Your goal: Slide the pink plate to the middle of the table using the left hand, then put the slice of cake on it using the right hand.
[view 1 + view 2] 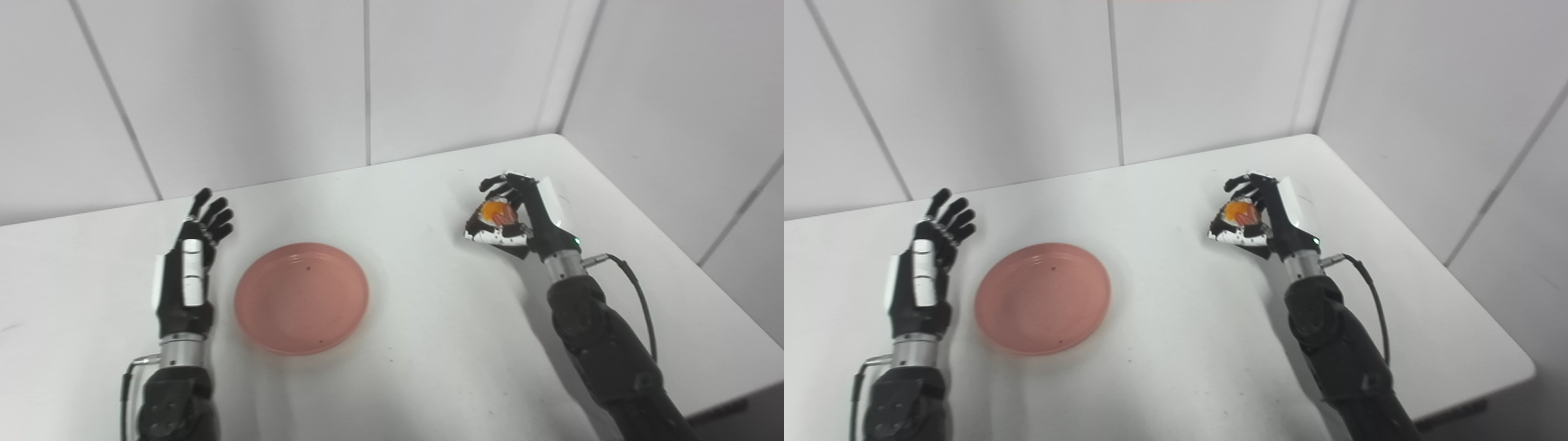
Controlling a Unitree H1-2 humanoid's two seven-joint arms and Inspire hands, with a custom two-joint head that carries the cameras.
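The pink plate (pixel 301 297) lies flat on the white table (pixel 429 343), left of centre and empty. My left hand (pixel 195 260) is open just left of the plate, fingers spread and pointing away, not touching it. My right hand (pixel 520 214) is at the right of the table, shut on the slice of cake (pixel 497 223), a black-and-white wedge with an orange and red topping. The hand covers the cake's right side. I cannot tell whether the cake rests on the table or is just above it.
White wall panels stand close behind the table. The table's right edge (pixel 674 233) runs diagonally just right of my right arm. The front right corner (pixel 1528 367) is near my right elbow.
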